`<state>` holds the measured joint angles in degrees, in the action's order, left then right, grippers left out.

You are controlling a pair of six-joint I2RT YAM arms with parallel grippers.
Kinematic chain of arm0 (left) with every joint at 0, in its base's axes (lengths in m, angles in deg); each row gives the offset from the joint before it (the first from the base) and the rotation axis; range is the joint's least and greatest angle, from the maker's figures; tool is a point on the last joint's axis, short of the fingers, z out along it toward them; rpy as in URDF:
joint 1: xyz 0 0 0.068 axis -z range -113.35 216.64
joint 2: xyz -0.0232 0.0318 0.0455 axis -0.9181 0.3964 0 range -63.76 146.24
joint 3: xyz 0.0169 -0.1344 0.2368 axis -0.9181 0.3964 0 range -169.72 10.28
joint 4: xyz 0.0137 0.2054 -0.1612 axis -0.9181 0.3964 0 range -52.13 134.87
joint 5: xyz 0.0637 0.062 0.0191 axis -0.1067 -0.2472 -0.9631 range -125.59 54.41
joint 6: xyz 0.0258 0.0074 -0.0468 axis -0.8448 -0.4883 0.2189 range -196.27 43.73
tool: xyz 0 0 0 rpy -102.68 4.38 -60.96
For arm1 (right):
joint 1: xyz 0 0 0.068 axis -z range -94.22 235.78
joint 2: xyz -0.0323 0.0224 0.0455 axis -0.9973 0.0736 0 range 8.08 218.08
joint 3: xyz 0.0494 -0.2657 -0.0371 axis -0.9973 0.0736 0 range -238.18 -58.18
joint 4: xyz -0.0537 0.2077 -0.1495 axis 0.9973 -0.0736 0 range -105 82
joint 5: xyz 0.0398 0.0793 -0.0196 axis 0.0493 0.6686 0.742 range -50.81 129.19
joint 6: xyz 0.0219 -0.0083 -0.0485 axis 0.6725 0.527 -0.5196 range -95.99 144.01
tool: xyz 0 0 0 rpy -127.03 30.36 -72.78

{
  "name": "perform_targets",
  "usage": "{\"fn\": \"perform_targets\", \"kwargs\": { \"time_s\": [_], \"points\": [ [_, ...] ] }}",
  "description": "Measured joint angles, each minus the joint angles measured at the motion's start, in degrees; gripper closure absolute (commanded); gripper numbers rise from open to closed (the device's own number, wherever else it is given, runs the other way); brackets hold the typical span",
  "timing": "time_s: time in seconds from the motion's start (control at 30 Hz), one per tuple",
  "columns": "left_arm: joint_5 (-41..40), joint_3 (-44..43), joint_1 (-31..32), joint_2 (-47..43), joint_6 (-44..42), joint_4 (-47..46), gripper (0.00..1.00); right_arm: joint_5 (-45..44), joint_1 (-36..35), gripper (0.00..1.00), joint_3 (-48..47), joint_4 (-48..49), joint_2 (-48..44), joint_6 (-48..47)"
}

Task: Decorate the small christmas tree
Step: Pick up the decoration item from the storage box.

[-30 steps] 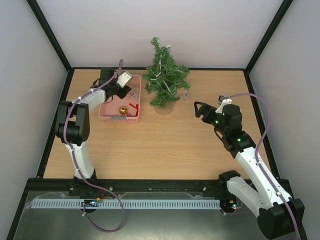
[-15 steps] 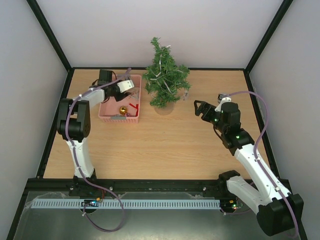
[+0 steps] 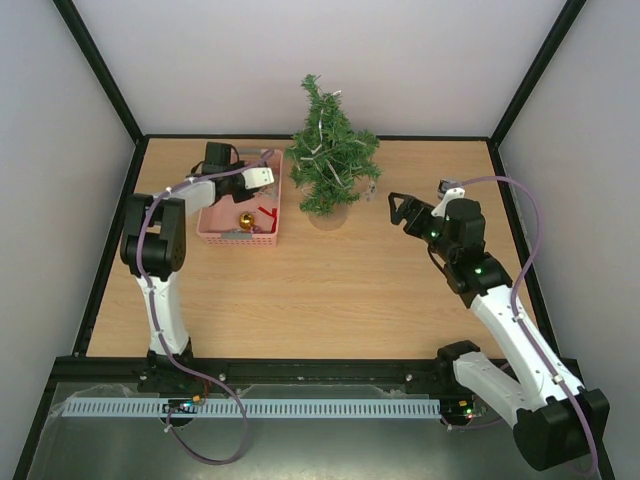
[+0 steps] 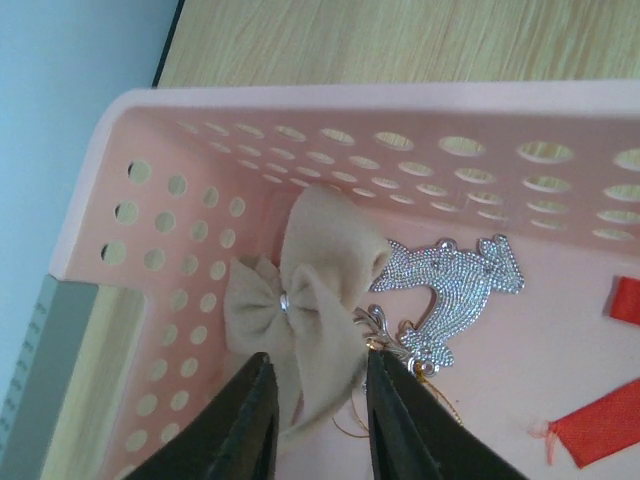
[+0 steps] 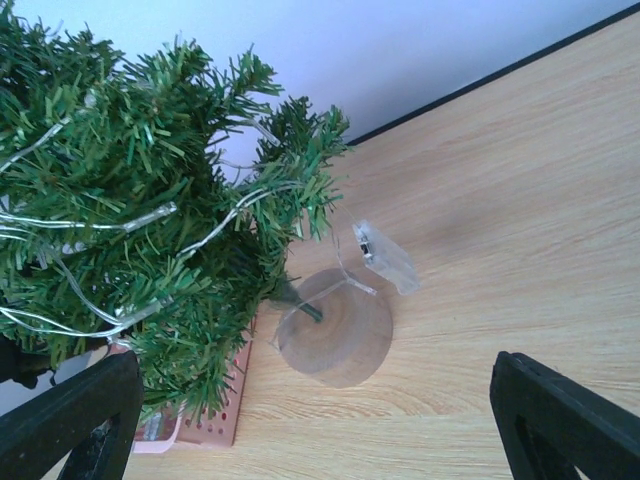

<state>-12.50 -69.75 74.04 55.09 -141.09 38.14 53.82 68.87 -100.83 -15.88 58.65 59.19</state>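
The small christmas tree stands upright at the back of the table on a round pale base, with a thin light string through its branches. In the right wrist view the tree fills the left side and its base lies near the middle. My right gripper hovers to the tree's right, open and empty. My left gripper reaches down into the pink basket. Its jaws stand narrowly apart on either side of the tail of a beige bow, and my left gripper is open.
In the basket a silver glitter reindeer ornament lies beside the bow, with red ribbon pieces to the right. A gold ball sits near its front. A clear battery pack hangs by the tree's base.
My left gripper has swung right and lower into the basket, and its jaws have narrowed around the bow. My right gripper has edged slightly towards the back.
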Motion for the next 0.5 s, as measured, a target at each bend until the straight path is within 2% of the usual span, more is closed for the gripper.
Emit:
{"fn": "perform_targets", "kwargs": {
  "time_s": [0.07,0.1,0.3,0.5],
  "points": [
    [-0.55,0.0,0.11,0.17,-0.61,-0.11,0.96,0.0,0.0,0.07,-0.48,0.0,-0.13,0.02],
    [-0.76,0.02,0.22,0.2,-1.29,-0.22,0.97,0.0,0.0,0.07,-0.7,-0.02,-0.17,0.0],
    [-0.9,1.07,0.31,-0.61,-0.46,0.0,0.98,-0.02,0.0,0.07,-0.92,-0.02,-1.11,0.0],
    [-0.83,3.54,0.31,-8.37,6.97,1.88,0.98,0.02,0.0,0.07,-0.9,0.0,-2.69,0.0]
  ]
}}
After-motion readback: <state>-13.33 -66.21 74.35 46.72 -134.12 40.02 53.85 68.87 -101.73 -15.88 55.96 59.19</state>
